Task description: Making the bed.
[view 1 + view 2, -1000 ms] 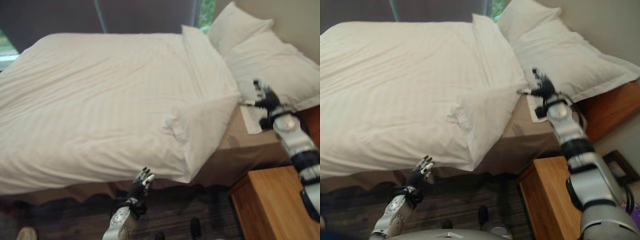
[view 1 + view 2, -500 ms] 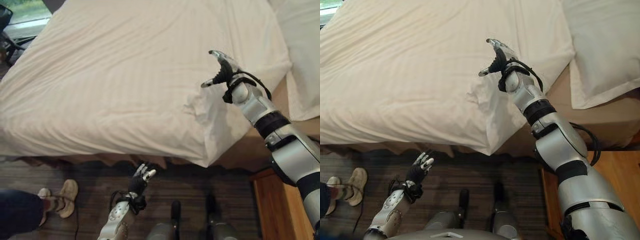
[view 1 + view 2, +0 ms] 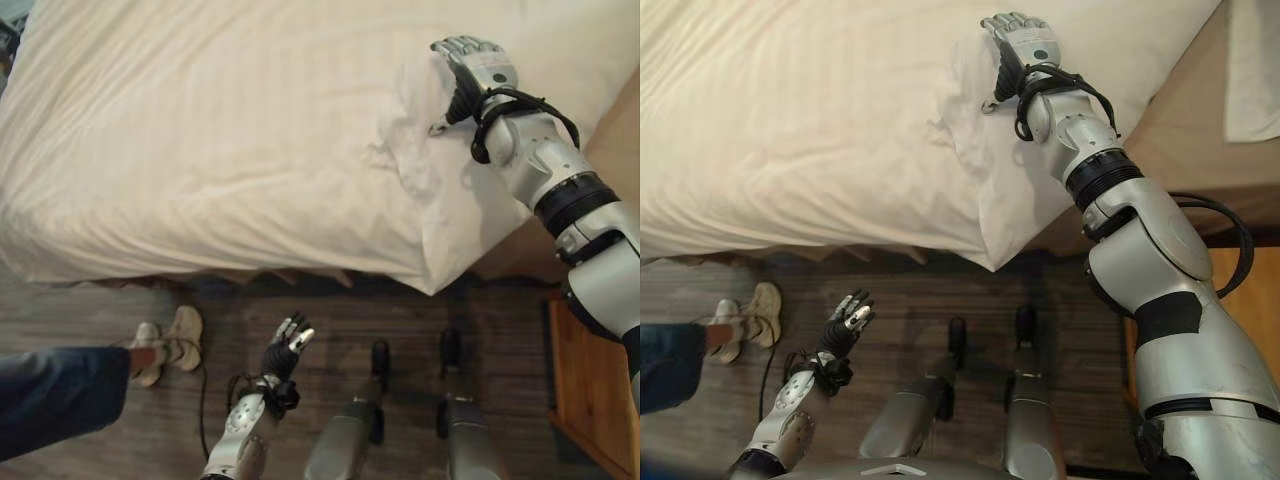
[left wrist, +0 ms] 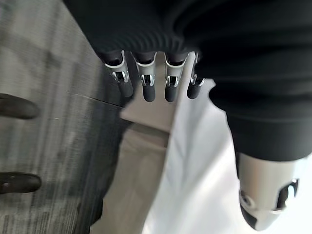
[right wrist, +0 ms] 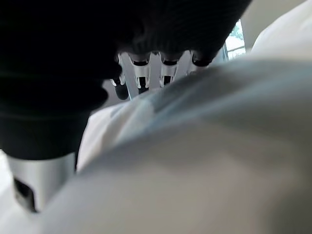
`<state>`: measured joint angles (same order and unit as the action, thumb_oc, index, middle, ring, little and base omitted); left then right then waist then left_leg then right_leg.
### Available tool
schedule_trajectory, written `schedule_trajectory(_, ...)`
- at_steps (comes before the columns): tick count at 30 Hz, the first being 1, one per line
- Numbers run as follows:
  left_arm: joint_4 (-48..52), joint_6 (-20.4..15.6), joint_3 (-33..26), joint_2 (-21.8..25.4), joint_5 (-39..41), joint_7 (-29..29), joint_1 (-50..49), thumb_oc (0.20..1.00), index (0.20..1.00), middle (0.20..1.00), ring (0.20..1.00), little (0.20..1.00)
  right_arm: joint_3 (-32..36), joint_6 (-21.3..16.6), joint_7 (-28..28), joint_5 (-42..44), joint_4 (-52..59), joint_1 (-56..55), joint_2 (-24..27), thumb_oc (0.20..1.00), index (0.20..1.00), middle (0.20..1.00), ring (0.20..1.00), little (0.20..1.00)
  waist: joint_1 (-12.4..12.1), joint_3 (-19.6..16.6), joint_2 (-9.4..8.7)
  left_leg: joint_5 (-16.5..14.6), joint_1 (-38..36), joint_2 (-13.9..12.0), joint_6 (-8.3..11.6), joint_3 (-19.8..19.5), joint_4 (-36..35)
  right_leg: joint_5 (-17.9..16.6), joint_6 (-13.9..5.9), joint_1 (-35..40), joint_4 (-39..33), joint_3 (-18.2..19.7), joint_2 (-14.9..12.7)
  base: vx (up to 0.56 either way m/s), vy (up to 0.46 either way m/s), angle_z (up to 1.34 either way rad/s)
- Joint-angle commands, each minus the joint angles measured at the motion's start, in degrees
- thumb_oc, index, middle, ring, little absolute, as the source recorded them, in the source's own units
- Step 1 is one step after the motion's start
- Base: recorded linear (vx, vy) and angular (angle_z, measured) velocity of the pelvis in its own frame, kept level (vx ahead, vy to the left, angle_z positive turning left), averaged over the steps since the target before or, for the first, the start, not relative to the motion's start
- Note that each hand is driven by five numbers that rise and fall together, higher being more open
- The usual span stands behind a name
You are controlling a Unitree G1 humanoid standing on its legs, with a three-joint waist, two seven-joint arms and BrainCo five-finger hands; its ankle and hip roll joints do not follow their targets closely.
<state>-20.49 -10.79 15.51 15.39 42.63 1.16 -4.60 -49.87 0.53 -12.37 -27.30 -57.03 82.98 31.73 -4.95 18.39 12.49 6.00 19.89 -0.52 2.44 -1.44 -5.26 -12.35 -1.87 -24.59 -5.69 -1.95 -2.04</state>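
While the left hand [image 3: 288, 343] hangs low over the floor [image 3: 120, 290] with relaxed, empty fingers, well short of the bed, the right hand [image 3: 470, 70] lies on the duvet [image 3: 200, 140] at its folded-back corner (fingers straight, palm down). That corner's edge runs away toward the pillow [image 3: 1252, 60] end, so the right arm is nearer.

Bed [image 3: 520, 250] carries a white striped duvet [image 3: 200, 130]; one corner overhangs the edge. Dark wood floor [image 3: 150, 440] below, a person's shoes [image 3: 165, 340] on it.
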Motion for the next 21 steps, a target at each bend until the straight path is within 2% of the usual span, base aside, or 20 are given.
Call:
schedule_trajectory(1, 2.25, -2.64, 2.15, 0.63, 1.48, -1.17, 2.61, 1.000, 1.000, 1.000, 1.000, 1.000, -4.82, -0.80, -1.69, -3.88, -2.63, 8.09, -1.13, 1.000, 1.000, 1.000, 1.000, 1.000, 0.20, -0.12, -2.39, 3.27, 0.66, 1.89, 3.58, 1.08, 0.26, 5.62, -4.77, -2.84, 7.58, 5.84, -2.68, 0.01, 0.017, -0.11)
schedule_trajectory(6, 0.67, -2.81, 3.42, -1.48, 1.62, -2.37, 3.94, 1.000, 1.000, 1.000, 1.000, 1.000, -7.75, -0.03, 0.01, -7.61, -3.65, 6.47, -1.57, 1.000, 1.000, 1.000, 1.000, 1.000, 0.85, 1.06, -1.28, 3.25, 0.44, 2.08, 3.69, 1.75, 0.26, 6.10, -4.61, -3.62, 8.91, 6.68, -2.92, 0.02, 0.033, -0.07)
schedule_trajectory(7, 0.69, -2.75, 3.38, -1.64, 1.56, -2.52, 3.77, 1.000, 1.000, 1.000, 1.000, 1.000, -8.60, 0.06, 0.58, -8.76, -3.63, 6.00, -1.29, 0.429, 0.429, 0.429, 0.429, 0.429, 0.99, 1.10, -1.13, 3.17, 0.20, 2.18, 3.69, 1.74, 0.26, 6.20, -4.62, -3.40, 9.01, 6.64, -3.12, 0.03, 0.042, -0.02)
schedule_trajectory(8, 0.61, -2.66, 3.09, -1.77, 1.51, -2.45, 3.73, 1.000, 1.000, 1.000, 1.000, 1.000, -9.08, -0.12, 1.52, -9.48, -3.61, 5.80, -1.16, 0.200, 0.200, 0.200, 0.200, 0.200, 1.17, 1.13, -0.98, 3.08, -0.13, 2.28, 3.70, 1.72, 0.26, 6.39, -4.64, -3.05, 9.07, 6.60, -3.31, 0.00, 0.000, 0.00)
schedule_trajectory(11, 0.58, -2.80, 3.10, -1.74, 1.25, -2.52, 3.92, 1.000, 1.000, 1.000, 1.000, 1.000, -9.97, -0.16, 1.96, -10.43, -3.15, 6.07, -0.37, 0.200, 0.200, 0.200, 0.200, 0.200, 1.57, 1.13, -0.92, 2.87, -0.61, 2.43, 3.68, 1.83, 0.26, 6.55, -4.72, -2.50, 8.99, 6.45, -3.58, 0.01, 0.013, 0.02)
schedule_trajectory(14, 0.52, -2.99, 2.81, -1.34, 0.88, -2.76, 4.18, 1.000, 1.000, 1.000, 1.000, 1.000, -9.39, -0.42, 1.35, -9.24, 3.11, 7.03, 2.23, 0.200, 0.200, 0.200, 0.200, 0.200, 2.81, 0.95, -1.23, 2.32, -1.92, 2.55, 3.58, 2.21, 0.26, 6.45, -4.93, -0.98, 8.48, 6.64, -3.88, 0.02, 0.039, 0.05)
schedule_trajectory(16, 0.51, -2.64, 2.05, -0.73, 0.70, -2.97, 4.34, 1.000, 1.000, 1.000, 1.000, 1.000, -6.55, -0.28, 0.03, -6.43, 13.06, 6.98, 5.71, 0.200, 0.200, 0.200, 0.200, 0.200, 4.37, 0.48, -1.57, 1.52, -3.36, 2.55, 3.27, 2.74, 0.26, 6.19, -5.13, 0.75, 7.33, 7.17, -4.28, 0.02, 0.056, 0.02)
schedule_trajectory(17, 0.52, -2.63, 2.07, -0.70, 0.71, -2.97, 4.34, 1.000, 1.000, 1.000, 1.000, 1.000, -6.48, -0.22, 0.10, -6.44, 13.20, 6.92, 5.79, 0.200, 0.200, 0.200, 0.200, 0.200, 4.35, 0.54, -1.60, 1.50, -3.44, 2.55, 3.26, 2.76, 0.26, 6.16, -5.14, 0.87, 7.25, 7.18, -4.29, 0.02, 0.060, -0.03)
schedule_trajectory(18, 0.71, -2.28, 1.57, -0.32, 0.69, -2.82, 4.44, 1.000, 1.000, 1.000, 1.000, 1.000, -4.82, -0.28, -0.65, -5.54, 17.83, 6.28, 7.72, 0.200, 0.200, 0.200, 0.200, 0.200, 5.17, 0.20, -1.61, 1.05, -3.96, 2.61, 2.99, 3.19, 0.26, 5.91, -5.34, 1.51, 6.62, 7.59, -4.53, 0.01, 0.045, -0.13)
schedule_trajectory(20, 0.62, -2.01, 1.04, -0.27, 0.65, -2.86, 4.36, 1.000, 1.000, 1.000, 1.000, 1.000, -0.74, -0.16, -2.42, -2.84, 22.04, 4.10, 9.80, 0.200, 0.200, 0.200, 0.200, 0.200, 6.15, 0.04, -1.49, 0.67, -4.58, 2.63, 2.76, 3.70, 0.26, 5.62, -5.66, 2.09, 6.03, 8.18, -4.78, 0.01, 0.073, -0.18)
schedule_trajectory(21, 0.66, -1.86, 0.62, -0.35, 0.49, -2.86, 4.40, 1.000, 1.000, 1.000, 1.000, 1.000, 3.50, -0.30, -4.89, -1.54, 26.47, 0.82, 12.19, 0.200, 0.200, 0.200, 0.200, 0.200, 7.18, 0.05, -1.17, 0.35, -5.02, 2.69, 2.54, 4.31, 0.26, 5.40, -5.90, 2.49, 5.69, 8.68, -4.89, 0.02, 0.087, -0.20)
